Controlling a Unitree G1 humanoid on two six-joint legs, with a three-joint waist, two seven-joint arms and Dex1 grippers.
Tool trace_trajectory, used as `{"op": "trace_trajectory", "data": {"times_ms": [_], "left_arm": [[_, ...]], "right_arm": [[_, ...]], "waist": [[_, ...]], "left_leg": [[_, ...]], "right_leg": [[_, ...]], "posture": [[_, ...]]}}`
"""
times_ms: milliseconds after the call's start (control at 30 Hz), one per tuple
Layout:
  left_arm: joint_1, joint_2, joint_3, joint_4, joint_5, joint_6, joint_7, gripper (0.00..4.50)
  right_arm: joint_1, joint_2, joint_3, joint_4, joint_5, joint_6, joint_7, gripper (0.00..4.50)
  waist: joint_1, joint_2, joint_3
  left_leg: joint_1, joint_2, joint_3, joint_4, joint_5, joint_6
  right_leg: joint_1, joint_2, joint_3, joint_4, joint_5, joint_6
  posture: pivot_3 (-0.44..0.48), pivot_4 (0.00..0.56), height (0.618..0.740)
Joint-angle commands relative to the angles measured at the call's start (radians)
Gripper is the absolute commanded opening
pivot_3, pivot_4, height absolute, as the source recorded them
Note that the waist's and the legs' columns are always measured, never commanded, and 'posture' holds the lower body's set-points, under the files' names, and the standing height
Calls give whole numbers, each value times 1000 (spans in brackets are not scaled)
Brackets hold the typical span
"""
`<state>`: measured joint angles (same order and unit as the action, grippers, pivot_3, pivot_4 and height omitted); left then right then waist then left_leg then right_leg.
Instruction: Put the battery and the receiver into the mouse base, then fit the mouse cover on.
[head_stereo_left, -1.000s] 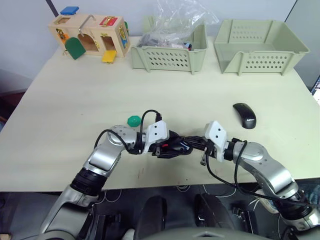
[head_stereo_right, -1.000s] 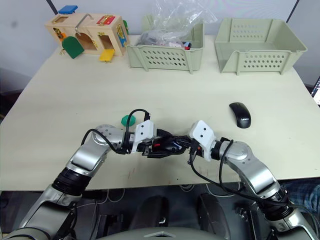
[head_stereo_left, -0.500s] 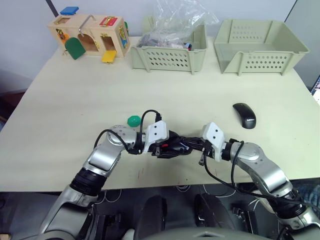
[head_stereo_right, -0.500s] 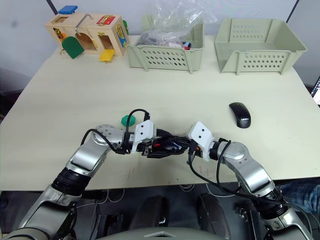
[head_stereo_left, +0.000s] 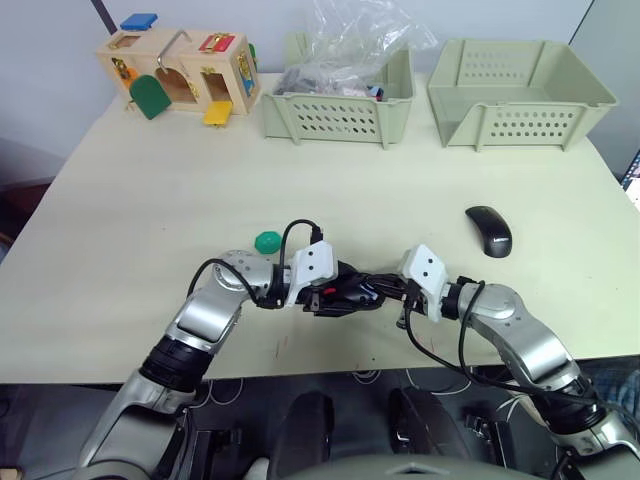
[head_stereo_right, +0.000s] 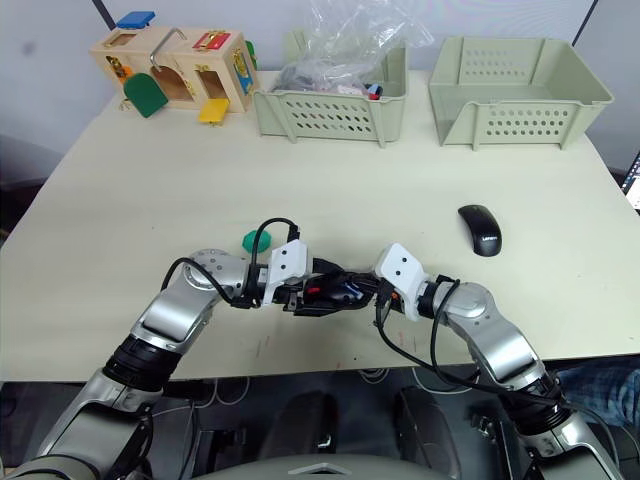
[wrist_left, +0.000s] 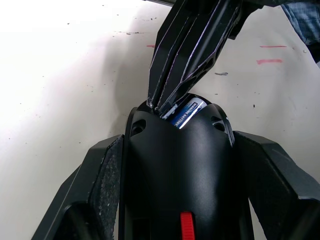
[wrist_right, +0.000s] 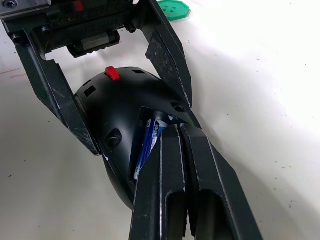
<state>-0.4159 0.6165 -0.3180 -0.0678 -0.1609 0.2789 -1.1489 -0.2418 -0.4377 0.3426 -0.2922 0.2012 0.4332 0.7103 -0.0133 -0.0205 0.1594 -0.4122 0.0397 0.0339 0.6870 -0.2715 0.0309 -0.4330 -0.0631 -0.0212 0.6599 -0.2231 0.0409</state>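
1. The left gripper is clenched on the mouse base near the table's front edge — one finger on each flank.
2. The right gripper has its fingers pressed together, tips poking into the base's open compartment, touching a blue-labelled battery that lies there.
3. A red part shows on the base.
4. The mouse cover lies well apart — on the robot's right, in front of the empty green bin.
5. A green button sits just beyond the left gripper.

Legible text on the mouse cover ("Lenovo") and the battery ("BATTERY").
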Motion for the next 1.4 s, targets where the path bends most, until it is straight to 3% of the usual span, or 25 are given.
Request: {"op": "trace_trajectory", "data": {"times_ms": [33, 1400], "left_arm": [[11, 18, 9, -19, 2, 10, -4, 2915], [11, 7, 7, -22, -1, 25, 3, 2915]], "right_arm": [[-8, 9, -3, -6, -6, -10, 2, 50], [25, 16, 30, 113, -102, -56, 12, 50]], "waist": [[0, 0, 0], [0, -1, -1]], "left_leg": [[0, 0, 0, 0, 0, 0], [15, 1, 12, -3, 0, 0]], "right_leg": [[0, 0, 0, 0, 0, 0], [10, 1, 7, 0, -1, 0]], "posture": [[0, 150, 740], [0, 150, 740]]}}
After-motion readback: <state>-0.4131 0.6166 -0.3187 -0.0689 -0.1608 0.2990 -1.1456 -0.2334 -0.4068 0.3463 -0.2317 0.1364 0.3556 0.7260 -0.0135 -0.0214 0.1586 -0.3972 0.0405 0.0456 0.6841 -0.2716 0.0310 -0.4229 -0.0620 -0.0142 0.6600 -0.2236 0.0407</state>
